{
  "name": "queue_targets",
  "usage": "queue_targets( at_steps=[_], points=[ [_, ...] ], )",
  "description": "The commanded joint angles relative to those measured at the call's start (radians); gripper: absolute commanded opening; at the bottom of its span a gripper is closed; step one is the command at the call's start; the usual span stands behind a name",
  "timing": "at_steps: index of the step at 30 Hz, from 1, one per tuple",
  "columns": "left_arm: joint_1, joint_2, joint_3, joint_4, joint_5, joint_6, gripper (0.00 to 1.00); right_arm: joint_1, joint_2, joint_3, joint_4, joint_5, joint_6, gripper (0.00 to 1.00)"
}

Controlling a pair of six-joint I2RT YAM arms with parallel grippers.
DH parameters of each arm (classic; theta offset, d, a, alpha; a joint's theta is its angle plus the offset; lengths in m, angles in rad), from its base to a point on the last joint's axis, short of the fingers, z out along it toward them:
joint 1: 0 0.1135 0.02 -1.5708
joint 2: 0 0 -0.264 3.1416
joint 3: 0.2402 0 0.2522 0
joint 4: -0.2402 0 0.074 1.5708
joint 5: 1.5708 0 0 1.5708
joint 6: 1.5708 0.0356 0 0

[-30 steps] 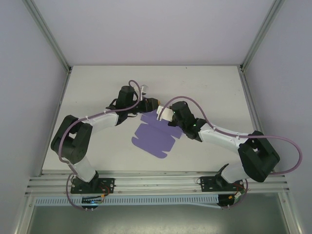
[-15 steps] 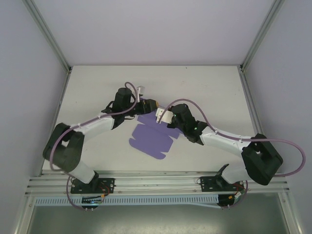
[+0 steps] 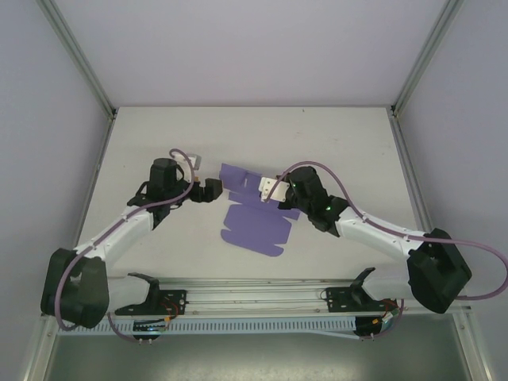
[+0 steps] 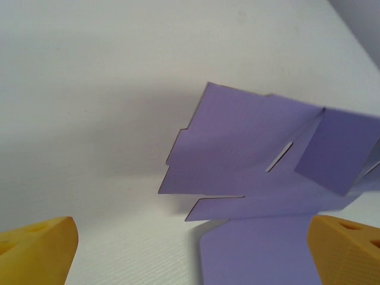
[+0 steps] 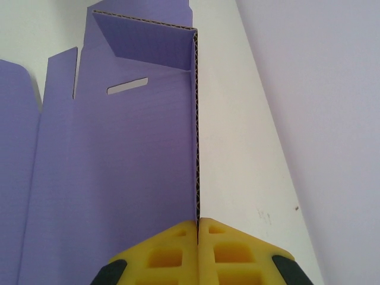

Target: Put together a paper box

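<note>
The paper box is a lavender die-cut sheet point(image 3: 252, 224) lying mid-table, its far flaps folded up. In the left wrist view the sheet point(image 4: 249, 154) shows raised slotted panels ahead, with a flat panel on the table below. My left gripper point(image 3: 208, 189) sits just left of the sheet, open; its yellow fingertips point(image 4: 35, 249) stand wide apart around nothing, the left gripper point(image 4: 190, 254) facing the sheet. My right gripper point(image 3: 274, 190) is at the sheet's far right side. In the right wrist view the right gripper point(image 5: 198, 225) is shut on the edge of an upright flap of the paper box point(image 5: 119, 166).
The white table point(image 3: 341, 143) is bounded by pale walls and aluminium posts point(image 3: 79, 59). A metal rail point(image 3: 254, 298) runs along the near edge by the arm bases. Bare tabletop lies behind and to both sides of the sheet.
My left gripper let go, opened wide and drew back to the left. The right gripper kept its hold, and the sheet's far flaps now stand up.
</note>
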Motion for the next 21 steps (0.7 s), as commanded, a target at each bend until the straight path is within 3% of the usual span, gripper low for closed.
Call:
queue_targets(
  at_steps=[1, 4, 9, 14, 21],
  points=[
    [0.016, 0.069, 0.052, 0.013, 0.07, 0.249, 0.96, -0.012, -0.014, 0.05, -0.097, -0.08, 0.004, 0.0],
    [0.053, 0.101, 0.089, 0.022, 0.135, 0.31, 0.84, -0.029, -0.008, 0.071, -0.146, -0.109, 0.007, 0.0],
    [0.102, 0.165, 0.126, -0.018, 0.399, 0.476, 0.84, -0.053, -0.039, 0.07, -0.153, -0.177, 0.014, 0.0],
    [0.101, 0.274, 0.274, -0.178, 0.536, 0.597, 0.76, -0.071, -0.067, 0.061, -0.134, -0.264, 0.021, 0.0],
    [0.102, 0.351, 0.374, -0.351, 0.686, 0.754, 0.76, -0.079, -0.073, 0.063, -0.113, -0.247, 0.018, 0.0]
  ],
)
